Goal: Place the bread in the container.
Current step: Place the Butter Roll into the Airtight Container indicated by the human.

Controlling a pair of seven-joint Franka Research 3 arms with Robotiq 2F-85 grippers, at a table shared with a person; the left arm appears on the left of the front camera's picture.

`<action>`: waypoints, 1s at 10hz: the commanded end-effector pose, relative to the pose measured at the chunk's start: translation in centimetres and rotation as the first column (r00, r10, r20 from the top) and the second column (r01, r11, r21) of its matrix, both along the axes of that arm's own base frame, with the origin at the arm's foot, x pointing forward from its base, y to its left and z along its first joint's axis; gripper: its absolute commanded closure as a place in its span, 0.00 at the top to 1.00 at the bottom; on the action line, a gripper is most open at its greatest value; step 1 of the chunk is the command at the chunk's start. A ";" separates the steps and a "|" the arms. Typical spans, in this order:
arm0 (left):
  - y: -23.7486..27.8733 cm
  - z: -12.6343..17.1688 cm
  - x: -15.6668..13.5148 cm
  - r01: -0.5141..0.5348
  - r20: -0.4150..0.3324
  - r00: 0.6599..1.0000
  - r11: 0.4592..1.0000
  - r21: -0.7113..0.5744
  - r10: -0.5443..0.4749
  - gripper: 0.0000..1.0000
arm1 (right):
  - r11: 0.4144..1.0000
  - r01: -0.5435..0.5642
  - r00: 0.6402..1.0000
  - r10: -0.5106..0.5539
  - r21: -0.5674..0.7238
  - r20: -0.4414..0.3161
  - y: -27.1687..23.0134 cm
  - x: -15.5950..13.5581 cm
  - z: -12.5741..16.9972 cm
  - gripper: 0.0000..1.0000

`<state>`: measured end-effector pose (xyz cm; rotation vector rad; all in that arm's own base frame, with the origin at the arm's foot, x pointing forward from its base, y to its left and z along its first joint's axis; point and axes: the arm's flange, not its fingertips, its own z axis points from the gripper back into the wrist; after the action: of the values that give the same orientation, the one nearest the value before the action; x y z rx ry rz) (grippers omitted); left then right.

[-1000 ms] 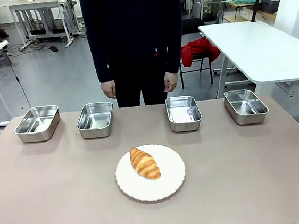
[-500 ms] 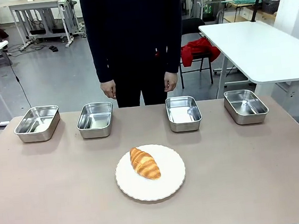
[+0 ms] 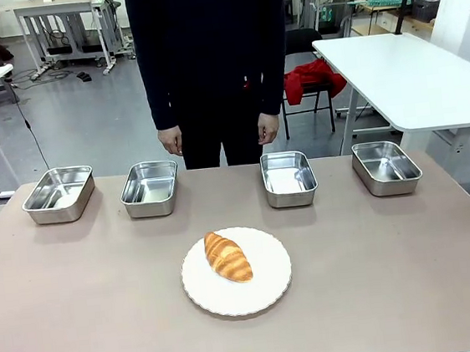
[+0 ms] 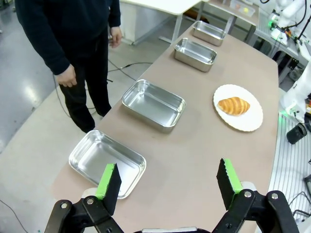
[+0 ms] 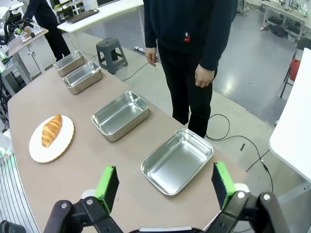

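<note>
On the pinkish-brown table (image 3: 414,283) shared with a person (image 3: 209,52) in dark clothing, a golden-brown, ridged croissant (image 3: 227,257) lies on a round white plate (image 3: 273,285), near the robot's edge and well apart from the shallow, shiny stainless-steel pans lined up along the far side.

The count is one croissant, one plate and four pans: the leftmost pan (image 3: 59,194), the second pan (image 3: 150,187), the third pan (image 3: 288,178) and the rightmost pan (image 3: 385,167). All four are empty. The person's two hands (image 3: 170,140) hang at the sides, just behind the table's far edge.

In the wrist views, the left gripper (image 4: 167,180) and the right gripper (image 5: 164,180) each hang high over one end of the table. Both have their jaws spread wide and grasp nothing.

The main risk is choosing the wrong pan, since the four look alike and nothing marks one out. The croissant tapers and looks flaky, so a pinch near a tip could slip and a hard squeeze could crush it. Fingers coming down on the plate's rim could tip or shove the plate. A careless release could catch a pan's rolled rim or nudge the light pan towards the person's hands.
</note>
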<state>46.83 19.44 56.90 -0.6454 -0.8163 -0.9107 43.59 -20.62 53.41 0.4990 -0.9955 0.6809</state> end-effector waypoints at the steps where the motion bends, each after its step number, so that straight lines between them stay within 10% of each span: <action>1: 0.0 0.2 -0.1 0.015 0.012 1.000 1.000 -0.004 -0.015 1.00 | 1.000 -0.009 1.000 0.009 -0.008 0.002 0.0 -0.1 0.1 1.00; 10: 0.0 0.2 -0.1 0.015 0.012 1.000 1.000 -0.004 -0.015 1.00 | 1.000 -0.009 1.000 0.009 -0.008 0.002 0.0 -0.1 0.1 1.00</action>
<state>46.84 19.44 56.92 -0.6452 -0.8165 -0.9116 43.59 -20.62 53.41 0.4990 -0.9955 0.6809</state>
